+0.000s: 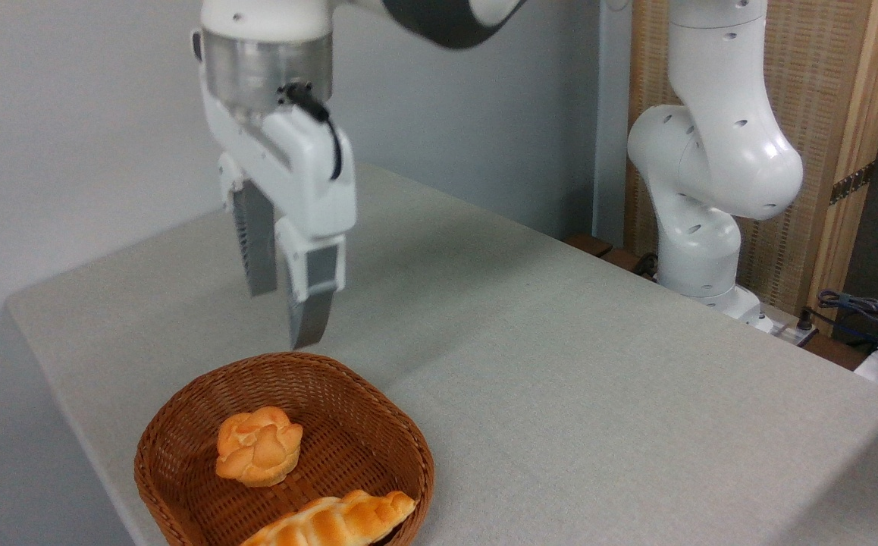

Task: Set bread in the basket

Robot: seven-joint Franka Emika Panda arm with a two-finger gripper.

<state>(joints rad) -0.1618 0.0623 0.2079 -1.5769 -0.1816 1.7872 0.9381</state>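
grey cloth covers the table (560,364), the largest thing here, and it carries everything else. the white franka arm (712,152) rises from its base at the right rear and reaches across the top of the view to the left. its gripper (283,315) hangs well above the far rim of the basket, holding nothing, with the two fingers (310,318) spread apart and a clear gap between them.

below, near the table's front left corner, sits the brown wicker basket (401,440), shallow with a thick braided rim. inside it, along the near edge, lies the braided loaf (333,519), pale golden with browned patches; its pointed right end rests against the inside of the rim at the right, and its left part runs out of the bottom of the view, so i cannot tell how the whole of it lies. smallest is the round knotted bun (258,446), orange-golden, in the middle of the basket floor, apart from the loaf.

as for progress, the bread looks to be in the basket and free of the gripper, so the placing appears done. what is left, by my judgement, is only for the arm to clear away; the loaf's lean on the rim seems stable enough.
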